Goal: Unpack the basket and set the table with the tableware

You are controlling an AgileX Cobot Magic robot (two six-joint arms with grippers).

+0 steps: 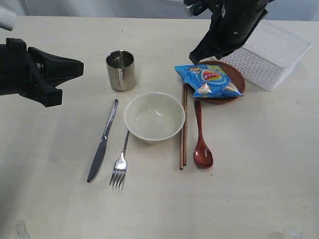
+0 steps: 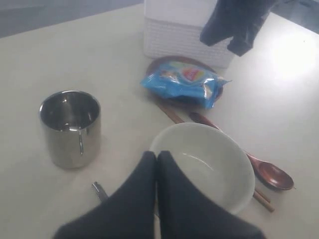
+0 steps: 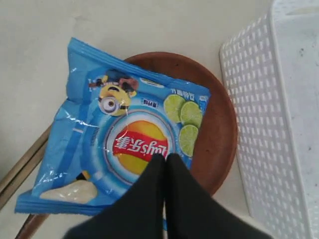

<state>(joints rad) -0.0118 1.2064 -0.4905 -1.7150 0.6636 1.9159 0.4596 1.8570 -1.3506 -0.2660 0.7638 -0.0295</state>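
Right gripper (image 3: 165,157) slants down over blue snack bag (image 3: 129,144) lying on brown round plate (image 3: 222,124), fingers pressed together. Left gripper (image 2: 157,154) hovers above pale beige wood-look table (image 1: 249,199), fingers together, left of steel cup. White perforated plastic basket (image 1: 274,52) just beside plate.

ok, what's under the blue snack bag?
The brown plate, its rim showing on the basket side. The chopsticks also run under the bag edge. The plate's centre is covered, so anything else there is hidden.

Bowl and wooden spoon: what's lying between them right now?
The chopstick pair lies between the bowl and the spoon, close against the bowl's rim and apart from the spoon. The exterior view shows it best.
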